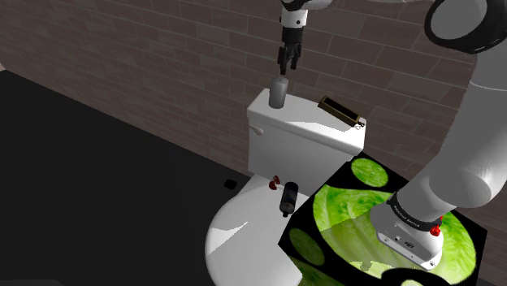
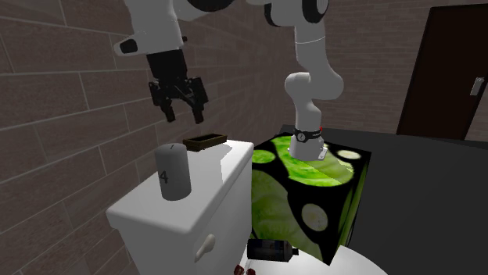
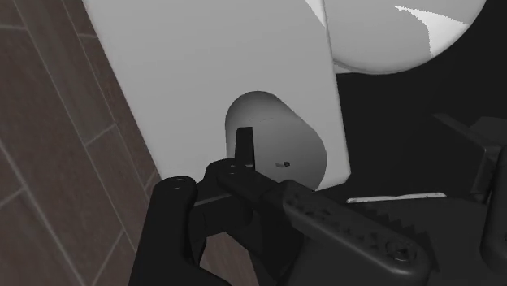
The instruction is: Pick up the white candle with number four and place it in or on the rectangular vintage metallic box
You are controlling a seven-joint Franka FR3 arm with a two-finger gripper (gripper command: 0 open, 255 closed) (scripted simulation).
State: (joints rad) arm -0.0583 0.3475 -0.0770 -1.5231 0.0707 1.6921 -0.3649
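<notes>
The claw point(image 2: 184, 114) is seen spread wide and empty at the upper left of the second exterior view. It hangs above the grey candle point(image 2: 173, 172), which is stood upright on the toilet tank lid point(image 2: 156, 215) at lower left, untouched. A risk is judged here: the candle is tall and sits near the lid's edge, so an off-centre descent could tip it or knock it off the tank. The dark box point(image 2: 205, 141) is set further along the same lid, near the frame's centre. The numeral four is shown on the candle's side in that view. From the wrist, its round top is shown instead, so centring can be checked.
</notes>
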